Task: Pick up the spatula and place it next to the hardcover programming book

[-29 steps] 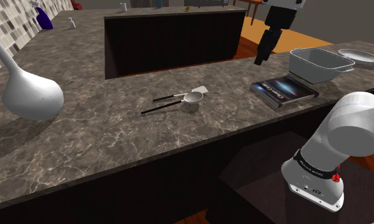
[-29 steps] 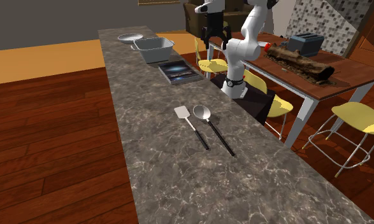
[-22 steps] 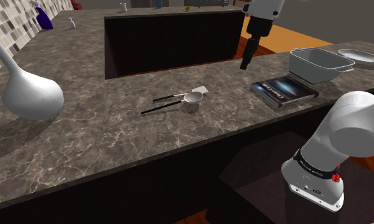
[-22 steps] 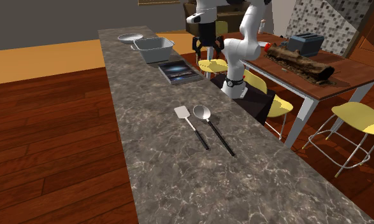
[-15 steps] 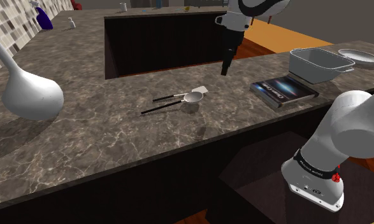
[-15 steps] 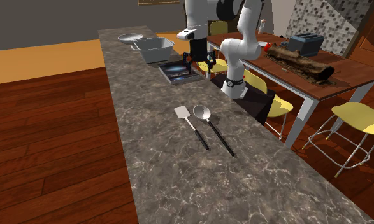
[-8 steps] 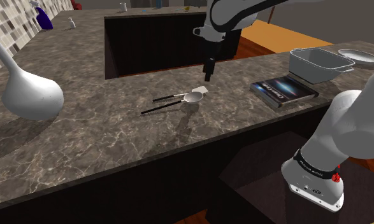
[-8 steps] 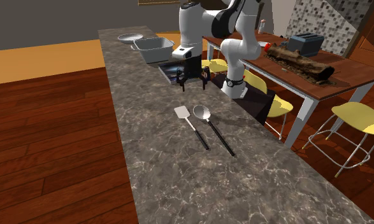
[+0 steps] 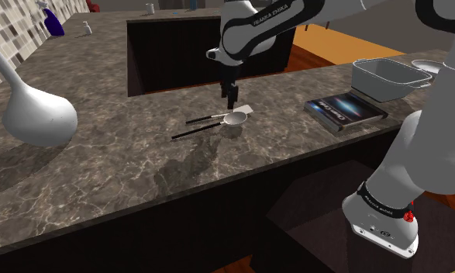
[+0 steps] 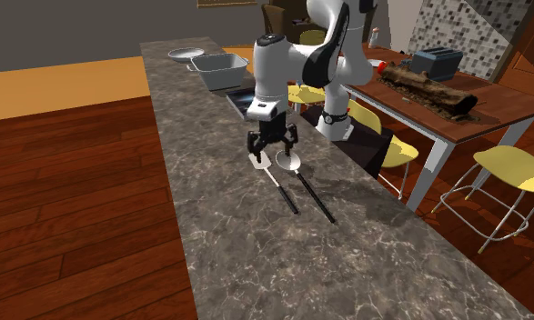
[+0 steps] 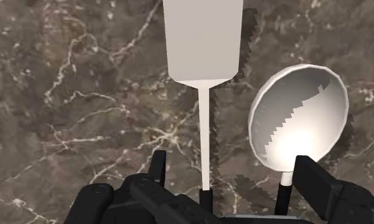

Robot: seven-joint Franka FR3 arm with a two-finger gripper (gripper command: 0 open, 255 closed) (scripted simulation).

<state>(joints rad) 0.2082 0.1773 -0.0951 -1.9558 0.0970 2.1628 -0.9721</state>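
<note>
Gripper (image 11: 233, 175): fingers wide apart, holding nothing, poised over the spatula (image 11: 203, 38).
Spatula: flat on the counter (image 9: 140, 178), well apart from the book (image 9: 346, 108).
Hazard: the ladle (image 11: 298, 121) lies just beside it, its handle within your finger span; close here and you likely pinch both.

spatula (image 11: 203, 38) beside ladle (image 11: 298, 121) on counter (image 9: 140, 174) | pincer (image 9: 231, 103) above spatula | book (image 9: 346, 108) well apart

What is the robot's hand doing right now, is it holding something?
The gripper is open and holds nothing; it hangs over the white spatula.
</note>
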